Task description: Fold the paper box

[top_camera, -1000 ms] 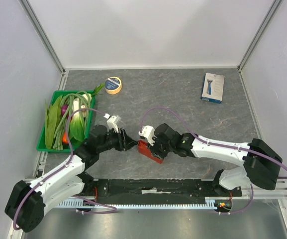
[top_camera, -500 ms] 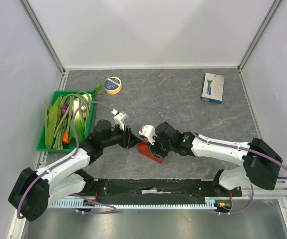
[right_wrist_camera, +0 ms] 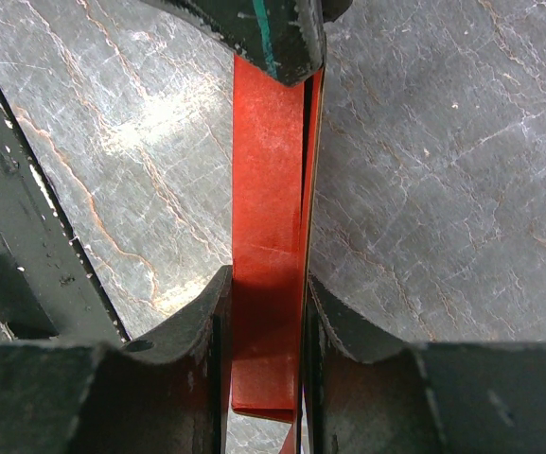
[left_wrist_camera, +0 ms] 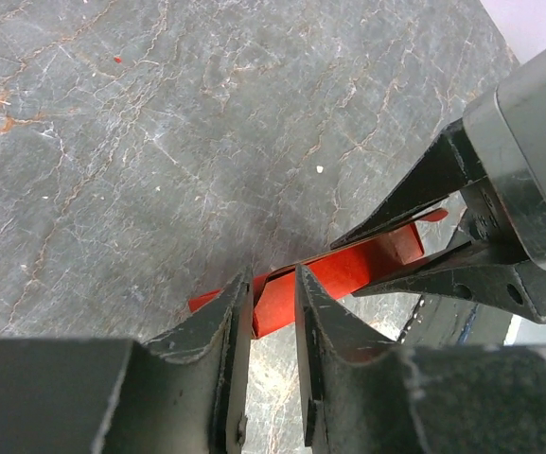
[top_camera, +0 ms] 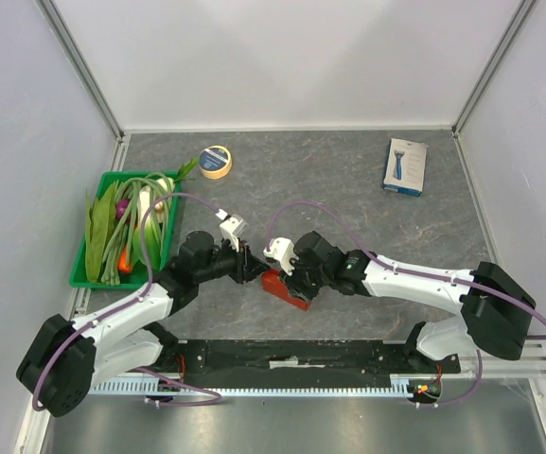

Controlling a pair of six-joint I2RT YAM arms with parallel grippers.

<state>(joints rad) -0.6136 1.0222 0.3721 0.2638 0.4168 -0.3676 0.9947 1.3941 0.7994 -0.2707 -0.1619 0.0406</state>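
Note:
The paper box (top_camera: 288, 292) is a long, narrow box of bright red card, held just above the grey table near the front centre. My right gripper (top_camera: 289, 275) is shut on it; in the right wrist view the red card (right_wrist_camera: 268, 170) runs up from between my right gripper's (right_wrist_camera: 268, 284) fingers. My left gripper (top_camera: 251, 267) meets the box from the left. In the left wrist view the box's near end (left_wrist_camera: 367, 270) fills the gap between the tips of my left gripper (left_wrist_camera: 273, 284), which is closing on it. The left fingers (right_wrist_camera: 277, 38) cover the box's far end in the right wrist view.
A green tray (top_camera: 88, 280) of leafy vegetables stands at the left edge. A roll of yellow tape (top_camera: 216, 162) lies behind it. A white-and-blue retail box (top_camera: 405, 166) rests at the back right. A black rail (top_camera: 282, 359) runs along the near edge.
My left arm has swung right to the box's left end and its jaws have narrowed onto the card. The right arm and the box have stayed put.

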